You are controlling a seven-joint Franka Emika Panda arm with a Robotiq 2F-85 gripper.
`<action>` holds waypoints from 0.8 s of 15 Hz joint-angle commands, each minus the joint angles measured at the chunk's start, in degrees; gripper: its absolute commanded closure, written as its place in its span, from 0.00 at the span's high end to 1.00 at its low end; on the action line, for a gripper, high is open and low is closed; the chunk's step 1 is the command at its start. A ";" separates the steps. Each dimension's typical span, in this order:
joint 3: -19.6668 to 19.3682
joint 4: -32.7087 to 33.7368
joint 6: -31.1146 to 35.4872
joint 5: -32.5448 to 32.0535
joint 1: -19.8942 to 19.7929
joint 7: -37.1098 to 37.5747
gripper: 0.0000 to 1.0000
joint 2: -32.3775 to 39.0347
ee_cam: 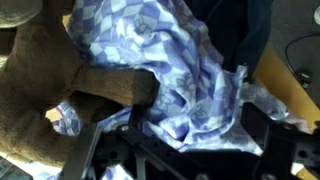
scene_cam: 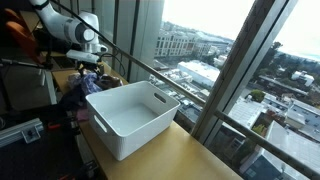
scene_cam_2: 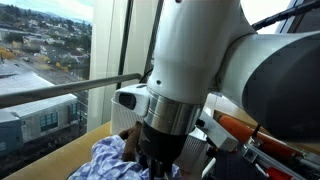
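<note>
1. Jaws, wrist view: you had the gripper (ee_cam: pixel 175 142) spread wide, its dark fingers (ee_cam: pixel 105 150) standing either side of the blue-and-white patterned cloth (ee_cam: pixel 185 60) and closed on nothing. The cloth lay crumpled in deep folds, touching a brown stuffed toy (ee_cam: pixel 40 90) on one side and dark fabric (ee_cam: pixel 235 25) on the other.
2. Exterior view: your gripper (scene_cam: pixel 88 66) hung just over the clothes pile (scene_cam: pixel 75 95) on the wooden table (scene_cam: pixel 190 155). The white basket (scene_cam: pixel 125 138) stood just beside the pile; no cloth showed inside it.
3. Exterior view: the arm (scene_cam_2: pixel 190 60) blocked most of the frame; the patterned cloth (scene_cam_2: pixel 108 160) lay beneath it, unlifted.
4. Judgement: approach done, grasp and lift not yet made.
</note>
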 commanded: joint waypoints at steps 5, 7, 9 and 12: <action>-4.51 2.88 4.42 -9.58 1.98 6.39 0.75 7.98; -5.48 3.08 4.23 -10.26 1.89 7.18 0.65 8.94; -5.66 2.02 3.53 -9.56 1.27 7.27 0.49 7.62; -3.60 -0.89 0.60 -5.73 -1.15 5.89 0.29 1.91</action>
